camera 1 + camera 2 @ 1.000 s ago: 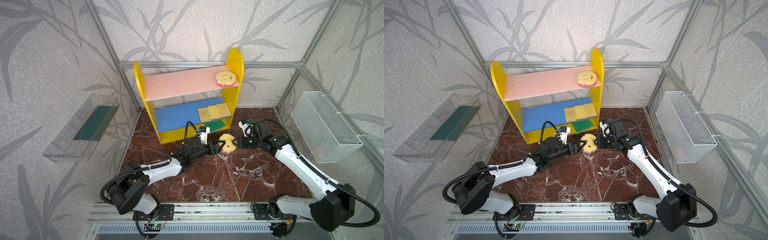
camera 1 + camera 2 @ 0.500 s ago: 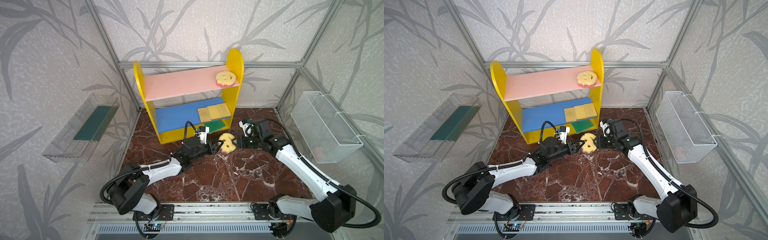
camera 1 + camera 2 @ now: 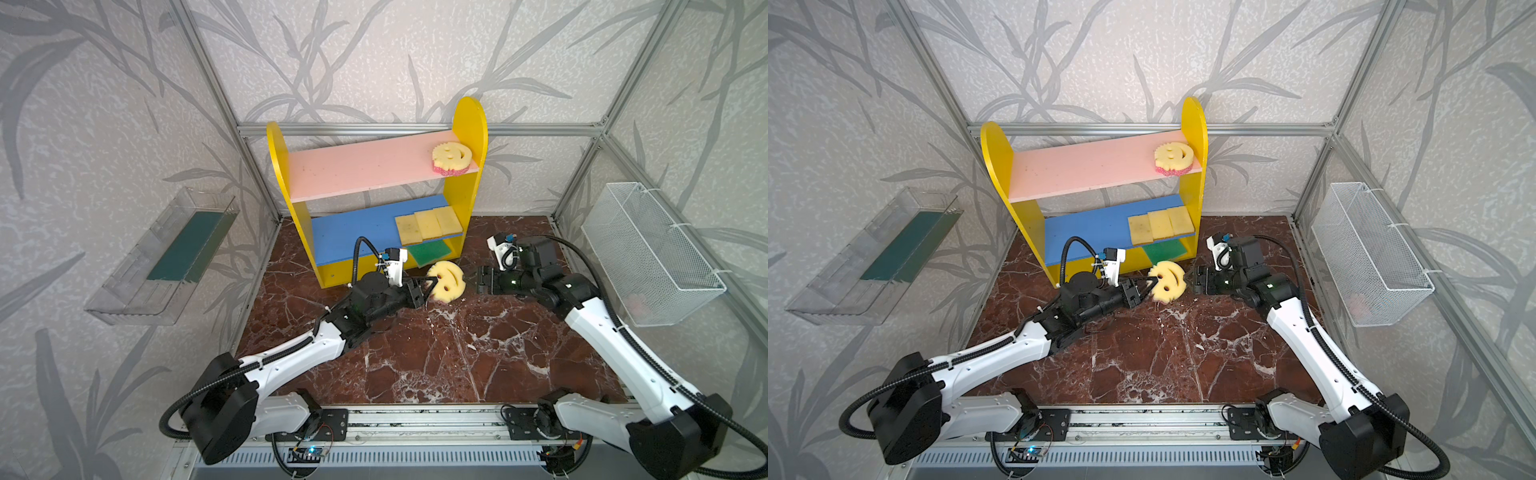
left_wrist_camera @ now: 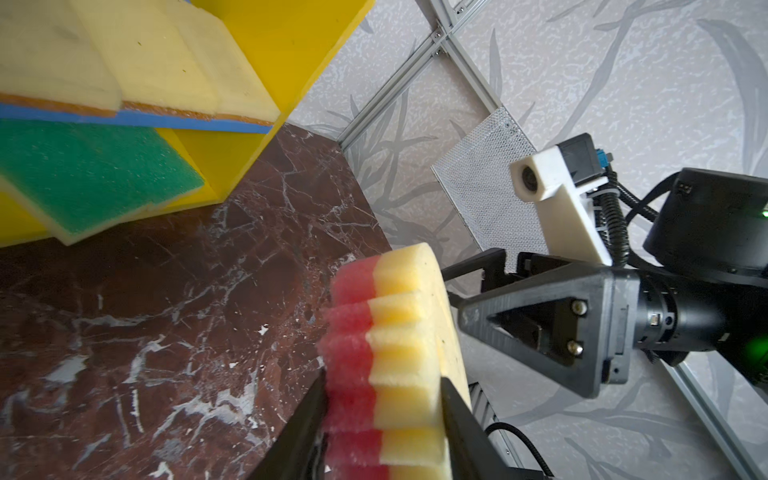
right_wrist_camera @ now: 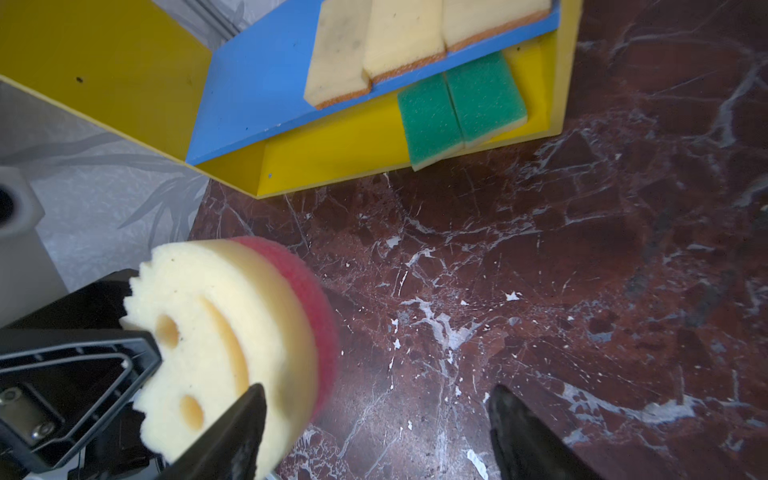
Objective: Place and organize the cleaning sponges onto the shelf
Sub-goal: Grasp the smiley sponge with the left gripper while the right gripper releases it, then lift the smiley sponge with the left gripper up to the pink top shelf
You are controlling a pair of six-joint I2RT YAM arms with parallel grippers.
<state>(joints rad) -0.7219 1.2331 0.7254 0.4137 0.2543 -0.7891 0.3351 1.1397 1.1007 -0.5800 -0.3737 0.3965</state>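
**Smiley sponge clamped on edge in the left jaws, right jaws wide apart beside it**

In both top views the round smiley sponge [image 3: 446, 282] [image 3: 1167, 282] hangs near the middle of the frame. It is just below the lower right corner of the shelf [image 3: 469, 124] and stands on edge above the counter [image 3: 436, 357]. The left jaws are clamped on it. In the left wrist view one finger [image 4: 299, 432] presses the pink backing and the other [image 4: 461, 424] presses the yellow face, both near the jagged rim.

The right jaws reach in from the right of the frame and stand wide apart. In the right wrist view one finger [image 5: 237, 432] lies across the sponge's yellow face and the other [image 5: 523, 436] hangs over bare marble, well clear. Whether the near finger touches the foam cannot be told.

On the shelf, a second smiley sponge [image 3: 451, 158] sits at the right end of the pink top board [image 3: 357, 166], against the side panel. Three pale yellow sponges [image 3: 428, 224] lie side by side at the right end of the blue board [image 3: 353, 232]. Two green sponges [image 5: 457, 108] rest on the yellow base, and one corner overhangs its front edge.

The left stretches of the pink and blue boards are bare. The counter's lower half is bare too. A wire basket [image 3: 648, 249] hangs at the right of the frame and a clear tray [image 3: 166, 257] at the left.
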